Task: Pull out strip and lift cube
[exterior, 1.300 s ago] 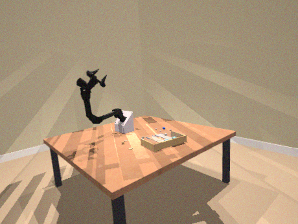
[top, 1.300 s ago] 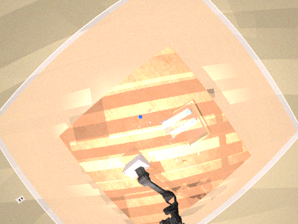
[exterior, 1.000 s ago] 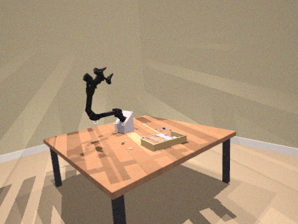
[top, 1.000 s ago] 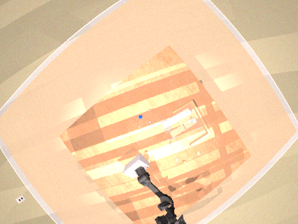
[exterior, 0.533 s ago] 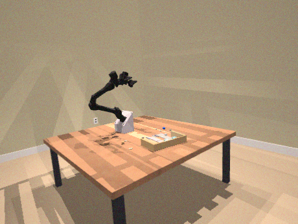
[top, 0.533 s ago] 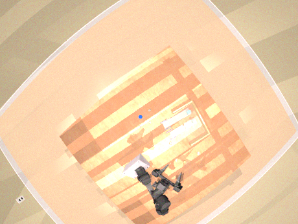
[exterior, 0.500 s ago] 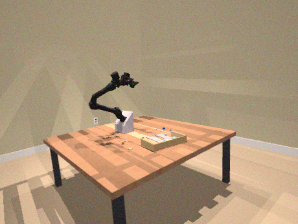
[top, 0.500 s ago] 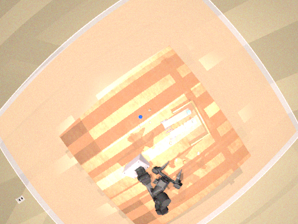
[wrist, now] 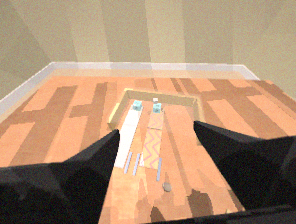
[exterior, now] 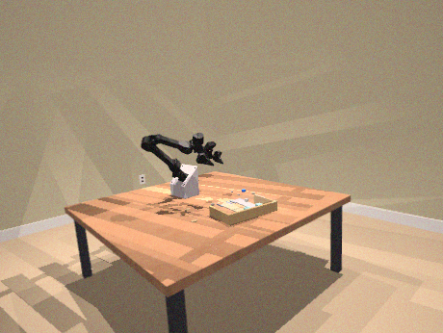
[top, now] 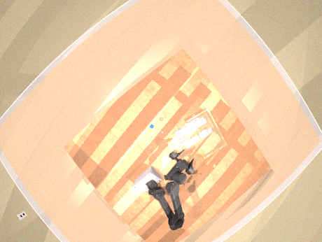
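The gripper is wide open and holds nothing, high above the table. Far ahead, two strips lie in a low-walled tray, each with a cube at its far end.

Wood-plank table, matt black fingers

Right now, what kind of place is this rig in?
Probably a bare indoor test room, not a home or shop. One wooden table stands on a plain floor with blank beige walls, white baseboard and a wall outlet. On the table: the arm on its white mount and a shallow tray.
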### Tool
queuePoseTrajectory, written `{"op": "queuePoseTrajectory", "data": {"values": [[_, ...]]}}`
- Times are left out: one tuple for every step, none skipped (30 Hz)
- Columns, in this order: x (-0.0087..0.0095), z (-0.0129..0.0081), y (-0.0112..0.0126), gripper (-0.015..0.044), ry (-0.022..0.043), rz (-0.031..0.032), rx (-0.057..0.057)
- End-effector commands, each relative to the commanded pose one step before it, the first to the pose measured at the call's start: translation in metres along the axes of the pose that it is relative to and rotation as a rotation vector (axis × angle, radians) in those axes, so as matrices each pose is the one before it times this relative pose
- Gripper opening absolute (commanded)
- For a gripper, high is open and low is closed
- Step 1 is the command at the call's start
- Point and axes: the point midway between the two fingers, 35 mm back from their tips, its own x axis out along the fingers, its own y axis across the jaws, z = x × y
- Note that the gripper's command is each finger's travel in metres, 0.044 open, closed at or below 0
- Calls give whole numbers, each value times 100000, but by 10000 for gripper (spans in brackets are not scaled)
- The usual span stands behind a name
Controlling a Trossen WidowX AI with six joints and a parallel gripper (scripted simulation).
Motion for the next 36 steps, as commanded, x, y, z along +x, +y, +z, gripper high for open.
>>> {"op": "queuePoseTrajectory", "data": {"values": [[1757, -4375, -130, 400, 9813, -4462, 7952], [113, -256, -35, 400, 582, -279, 488], [0, 0, 0, 400, 0, 0, 0], [0, 0, 0, 400, 0, 0, 0], [0, 0, 0, 400, 0, 0, 0], [0, 0, 0, 400, 0, 0, 0], [0, 0, 0, 400, 0, 0, 0], [0, 0, 0, 400, 0, 0, 0], [0, 0, 0, 400, 0, 0, 0], [0, 0, 0, 400, 0, 0, 0], [0, 0, 0, 400, 0, 0, 0], [0, 0, 0, 400, 0, 0, 0], [0, 0, 0, 400, 0, 0, 0], [0, 0, 0, 400, 0, 0, 0], [0, 0, 0, 400, 0, 0, 0], [0, 0, 0, 400, 0, 0, 0], [0, 0, 0, 400, 0, 0, 0], [0, 0, 0, 400, 0, 0, 0], [0, 0, 0, 400, 0, 0, 0], [0, 0, 0, 400, 0, 0, 0], [0, 0, 0, 400, 0, 0, 0], [104, 57, 89, 374, 467, 180, 96], [313, 166, 268, 348, 1411, 526, 292], [520, 262, 442, 321, 2390, 833, 505], [622, 292, 525, 295, 2938, 926, 638], [618, 269, 516, 269, 3002, 840, 670], [614, 246, 506, 243, 3062, 751, 702], [609, 223, 495, 216, 3119, 660, 734], [603, 201, 484, 190, 3172, 566, 765], [598, 179, 473, 164, 3222, 469, 796], [592, 157, 461, 138, 3267, 370, 827], [597, 132, 447, 111, 3329, 253, 838], [591, 111, 434, 85, 3367, 150, 868], [585, 91, 420, 59, 3401, 46, 898], [579, 71, 406, 33, 3431, -60, 927], [573, 52, 392, 6, 3457, -167, 956]]}}
